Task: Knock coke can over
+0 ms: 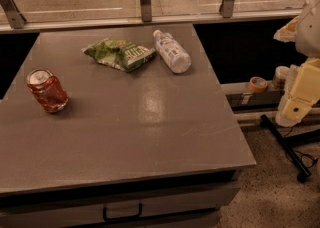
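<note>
While the coke can (47, 90) stands upright, the pincer (296, 103) hangs well apart at right; its opening unclear.

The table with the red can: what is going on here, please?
A robot is meant to knock over the coke can, but nothing is touching it yet. The can stands upright near the left edge of the grey table. The claw hangs off to the right, beyond the table's edge and far from the can. At the back of the table lie a green chip bag and, beside it, a white bottle on its side.
</note>
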Tool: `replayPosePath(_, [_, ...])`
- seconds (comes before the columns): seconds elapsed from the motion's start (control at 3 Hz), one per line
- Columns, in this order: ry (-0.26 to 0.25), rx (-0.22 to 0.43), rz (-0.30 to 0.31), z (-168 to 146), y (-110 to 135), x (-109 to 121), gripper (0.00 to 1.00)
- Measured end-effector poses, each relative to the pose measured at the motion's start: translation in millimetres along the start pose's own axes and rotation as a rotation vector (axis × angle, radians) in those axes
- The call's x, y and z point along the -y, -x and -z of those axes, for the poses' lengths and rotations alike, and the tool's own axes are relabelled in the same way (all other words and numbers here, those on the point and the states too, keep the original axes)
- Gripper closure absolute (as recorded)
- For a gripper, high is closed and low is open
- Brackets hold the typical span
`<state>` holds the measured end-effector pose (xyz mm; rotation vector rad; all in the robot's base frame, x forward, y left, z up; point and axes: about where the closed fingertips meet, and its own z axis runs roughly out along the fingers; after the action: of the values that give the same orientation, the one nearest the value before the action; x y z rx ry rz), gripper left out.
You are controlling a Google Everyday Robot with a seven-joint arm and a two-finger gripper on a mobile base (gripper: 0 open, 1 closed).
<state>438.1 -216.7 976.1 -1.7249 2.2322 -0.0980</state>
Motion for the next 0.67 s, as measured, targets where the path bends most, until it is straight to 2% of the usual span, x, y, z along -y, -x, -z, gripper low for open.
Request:
replayPosePath(0.33, [0.000,0.000,0.000,0.0,0.0,0.0,0.00])
replayPosePath(0.67, [0.002,0.028,-0.019,3.1,1.4,0.4,0.00])
